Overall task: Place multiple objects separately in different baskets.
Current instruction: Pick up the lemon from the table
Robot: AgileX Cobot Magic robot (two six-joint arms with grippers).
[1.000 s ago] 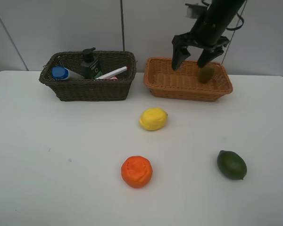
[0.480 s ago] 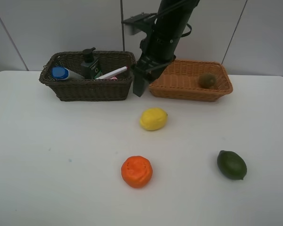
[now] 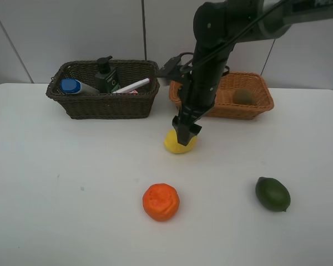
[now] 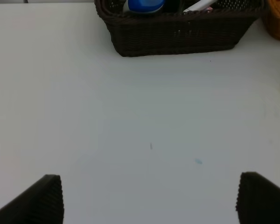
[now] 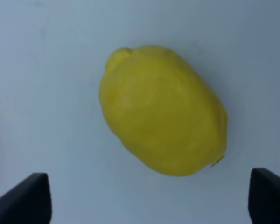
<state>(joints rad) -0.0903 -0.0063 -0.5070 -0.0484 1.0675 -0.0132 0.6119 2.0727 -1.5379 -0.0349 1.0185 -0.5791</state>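
the right tool [image 3: 184, 132] is lowered directly over the yellow lemon [image 3: 177, 145], which lies on the white bench [image 3: 72, 183] near the middle, just in front of the gap between the two baskets. in the right wrist view its two dark fingertips [image 5: 30, 198] are spread wide, one on either side of the lemon, and no contact with the fruit is seen.

the left tool [image 4: 154, 200] is held above bare bench, its fingers also set wide apart with nothing between them.

at the far left the dark brown basket [image 3: 102, 105] is filled with the blue-capped cream spray bottle [image 3: 72, 86], the dark green pump bottle [image 3: 106, 77] and the white pink-tipped marker [image 3: 134, 85]. a pale mark is seen on the pump bottle's label, but it is too small to be read.

at the far right the brown kiwi [image 3: 243, 96] is seen inside the orange-tan basket [image 3: 250, 108]. the orange [image 3: 161, 201] is found near the front centre and the green lime [image 3: 272, 194] at the near right, well apart from each other.
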